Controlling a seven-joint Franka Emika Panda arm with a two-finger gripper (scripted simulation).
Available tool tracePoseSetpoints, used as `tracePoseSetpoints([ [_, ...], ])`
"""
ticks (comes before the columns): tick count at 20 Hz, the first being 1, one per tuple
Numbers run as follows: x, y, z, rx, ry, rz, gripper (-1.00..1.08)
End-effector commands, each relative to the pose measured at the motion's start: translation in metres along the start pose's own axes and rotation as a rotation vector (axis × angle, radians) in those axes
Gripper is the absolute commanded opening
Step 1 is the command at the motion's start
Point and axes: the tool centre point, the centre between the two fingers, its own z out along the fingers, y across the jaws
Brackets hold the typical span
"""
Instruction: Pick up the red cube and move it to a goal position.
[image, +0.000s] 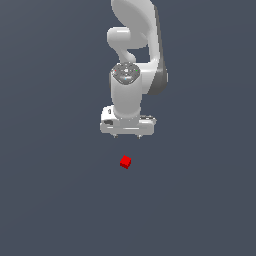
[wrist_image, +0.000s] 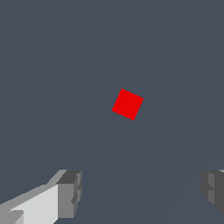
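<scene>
1. Red cube (image: 125, 162) lies alone on the flat grey floor (image: 45, 200), resting flat but turned so its edges sit skew to the wrist view's frame (wrist_image: 127, 104).
2. White gripper (image: 128, 135) hangs above and apart from it, fingers pointing down, not touching it.
3. Its two grey fingertips (wrist_image: 71, 192) stand wide apart with nothing between them; the cube lies ahead of the gap, not inside it.
4. Risk, as I judge it: descending from here without first centring over the cube could bring a fingertip down on it or knock it aside.
5. Closing without matching the cube's turn may pinch its corners, so it twists or slips out.
6. No goal marker shows in either view.
</scene>
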Motion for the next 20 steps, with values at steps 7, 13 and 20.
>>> tracePoseSetpoints([
  [7,0.003,0.000,0.009,0.000,0.002,0.025,1.00],
  [13,0.013,-0.001,0.034,0.000,0.008,0.103,1.00],
  [20,0.034,0.000,0.083,0.000,0.019,0.249,1.00],
])
